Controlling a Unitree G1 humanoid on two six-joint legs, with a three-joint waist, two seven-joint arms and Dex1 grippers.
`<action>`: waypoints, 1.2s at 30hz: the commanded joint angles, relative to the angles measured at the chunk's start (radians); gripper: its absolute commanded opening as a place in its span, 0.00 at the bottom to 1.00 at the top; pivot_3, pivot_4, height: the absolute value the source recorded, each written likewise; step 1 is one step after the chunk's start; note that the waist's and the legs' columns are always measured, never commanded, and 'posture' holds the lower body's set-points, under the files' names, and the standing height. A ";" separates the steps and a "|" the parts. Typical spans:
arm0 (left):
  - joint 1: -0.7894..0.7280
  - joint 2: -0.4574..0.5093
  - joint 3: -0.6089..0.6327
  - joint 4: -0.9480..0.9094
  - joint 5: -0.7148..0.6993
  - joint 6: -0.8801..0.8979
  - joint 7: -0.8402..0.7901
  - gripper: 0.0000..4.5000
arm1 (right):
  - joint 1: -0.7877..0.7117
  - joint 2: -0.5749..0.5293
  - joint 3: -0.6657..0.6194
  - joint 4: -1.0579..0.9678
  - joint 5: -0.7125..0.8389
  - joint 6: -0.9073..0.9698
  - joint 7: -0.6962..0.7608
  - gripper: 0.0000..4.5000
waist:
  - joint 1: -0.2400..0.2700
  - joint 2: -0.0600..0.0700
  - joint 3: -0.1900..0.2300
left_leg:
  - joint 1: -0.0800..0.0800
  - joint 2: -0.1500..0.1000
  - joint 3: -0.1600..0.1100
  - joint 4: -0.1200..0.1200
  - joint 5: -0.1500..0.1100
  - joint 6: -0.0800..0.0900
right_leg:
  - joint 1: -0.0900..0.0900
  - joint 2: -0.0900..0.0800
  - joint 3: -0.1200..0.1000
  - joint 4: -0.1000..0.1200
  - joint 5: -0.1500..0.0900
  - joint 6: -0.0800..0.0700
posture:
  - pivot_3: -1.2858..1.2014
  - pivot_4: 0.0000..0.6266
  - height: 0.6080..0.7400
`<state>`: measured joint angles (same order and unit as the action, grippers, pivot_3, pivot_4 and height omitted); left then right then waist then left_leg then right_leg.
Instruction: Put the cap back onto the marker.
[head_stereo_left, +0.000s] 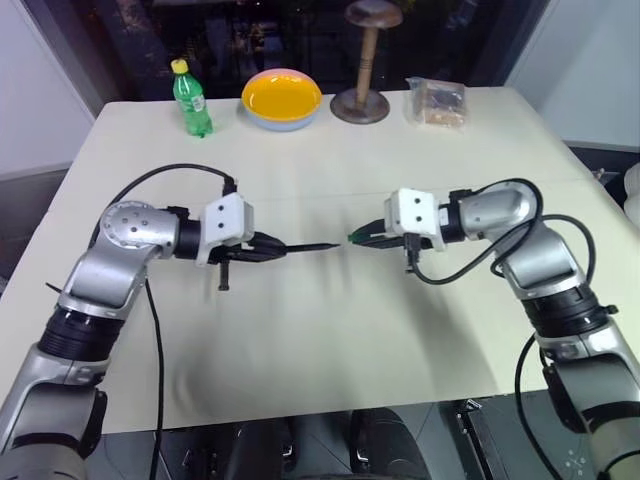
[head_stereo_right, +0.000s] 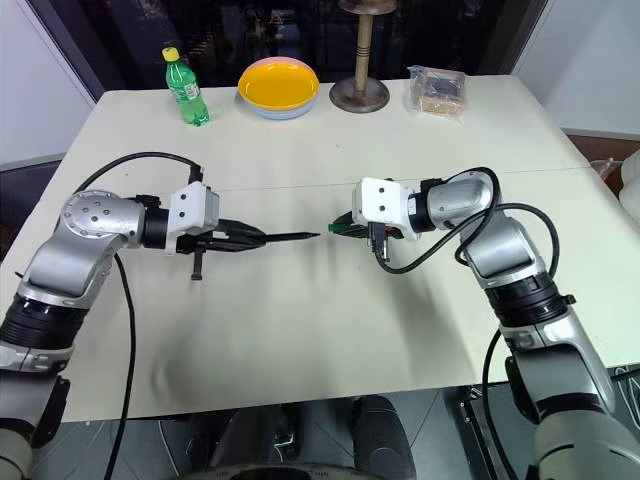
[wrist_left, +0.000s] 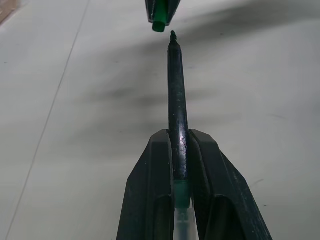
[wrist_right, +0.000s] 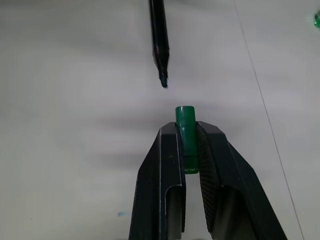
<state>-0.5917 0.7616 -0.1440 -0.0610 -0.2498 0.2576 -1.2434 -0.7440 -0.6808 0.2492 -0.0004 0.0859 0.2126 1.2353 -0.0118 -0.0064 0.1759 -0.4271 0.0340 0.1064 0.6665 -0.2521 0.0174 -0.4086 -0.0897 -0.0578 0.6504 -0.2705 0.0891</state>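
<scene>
While the cap (wrist_right: 186, 137) sits pinched between the fingers of my right gripper (head_stereo_left: 362, 237), its open end sticks out past the fingertips toward the marker (wrist_left: 177, 105). The marker is clamped in my left gripper (head_stereo_left: 272, 248), its black shaft reaching well beyond the fingers, with the green end back between the pads. Both are held above the table (head_stereo_left: 330, 330), roughly level, pointing at each other over its middle. The marker's tip and the cap's mouth are near but apart; I see a small gap between them, and in the right wrist view the tip sits slightly off the cap's line rather than squarely on it.

At the table's far edge stands a green bottle (head_stereo_left: 191, 98) with a yellow lid; its label carries print I cannot read. Just beside it is a bowl (head_stereo_left: 282, 99) with a yellow inside and a pale rim; I can make out nothing in it. Next comes a wooden stand (head_stereo_left: 362, 60) with a round base, then a clear bag (head_stereo_left: 437, 101) with something brownish inside, which I cannot identify.
</scene>
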 joint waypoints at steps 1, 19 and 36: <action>-0.010 -0.002 0.019 -0.018 -0.006 -0.006 0.012 0.00 | -0.012 -0.003 -0.027 -0.056 0.028 0.016 -0.003 0.00 | 0.000 0.000 0.000 | 0.000 0.000 0.000 0.000 0.000 0.000 | 0.000 0.000 0.000 0.000 0.000 0.000 | 0.52 0.24 1.00; -0.006 -0.009 0.018 -0.038 -0.013 0.005 0.013 0.00 | 0.004 -0.002 -0.013 -0.091 0.032 0.039 -0.013 0.00 | 0.000 0.000 0.000 | 0.000 0.000 0.000 0.000 0.000 0.000 | 0.000 0.000 0.000 0.000 0.000 0.000 | 0.52 0.24 1.00; -0.008 -0.020 0.015 -0.041 -0.012 0.010 0.026 0.00 | 0.011 0.005 -0.004 -0.128 0.046 0.070 -0.003 0.00 | 0.000 0.000 0.000 | 0.000 0.000 0.000 0.000 0.000 0.000 | 0.000 0.000 0.000 0.000 0.000 0.000 | 0.52 0.24 1.00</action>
<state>-0.5917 0.7413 -0.1441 -0.0793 -0.2506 0.2709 -1.2241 -0.7298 -0.6802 0.2508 -0.0817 0.1130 0.2806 1.2323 -0.0113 -0.0065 0.1759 -0.4271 0.0340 0.1063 0.6665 -0.2524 0.0178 -0.4085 -0.0896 -0.0578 0.6504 -0.2705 0.0891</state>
